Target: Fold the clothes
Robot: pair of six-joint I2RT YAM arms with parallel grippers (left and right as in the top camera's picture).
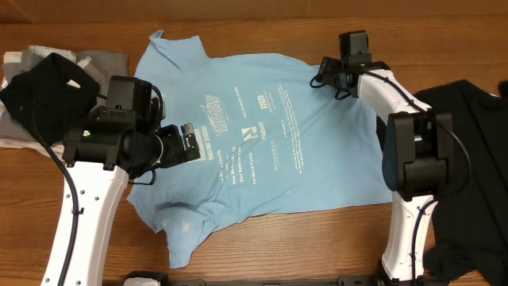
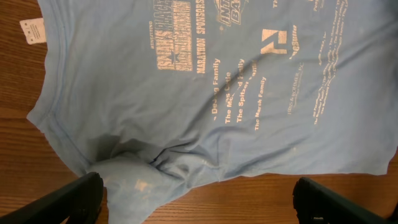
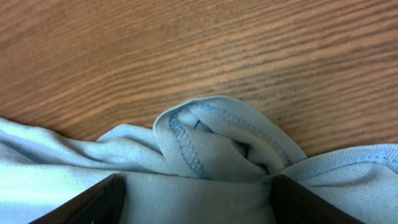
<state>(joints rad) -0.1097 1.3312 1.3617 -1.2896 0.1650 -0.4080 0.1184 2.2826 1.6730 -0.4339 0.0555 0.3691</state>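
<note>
Right wrist view: the right gripper [image 3: 196, 196] stands open astride a bunched, stitched edge of the light blue T-shirt [image 1: 262, 151] — close it only once both layers sit deep between the jaws. The left gripper [image 2: 199, 202] hangs wide open and empty over the print. The shirt lies spread on the worktop [image 1: 238, 20], white lettering up — one sleeve rumpled.

A light blue T-shirt [image 1: 262, 151] lay spread print-up at the centre of the wooden table [image 1: 262, 24]. The left gripper [image 1: 190, 141] hung over its 9 o'clock side, the right gripper [image 1: 325, 75] at its 1 o'clock corner. A black garment [image 1: 468, 119] lay at 3 o'clock.
</note>
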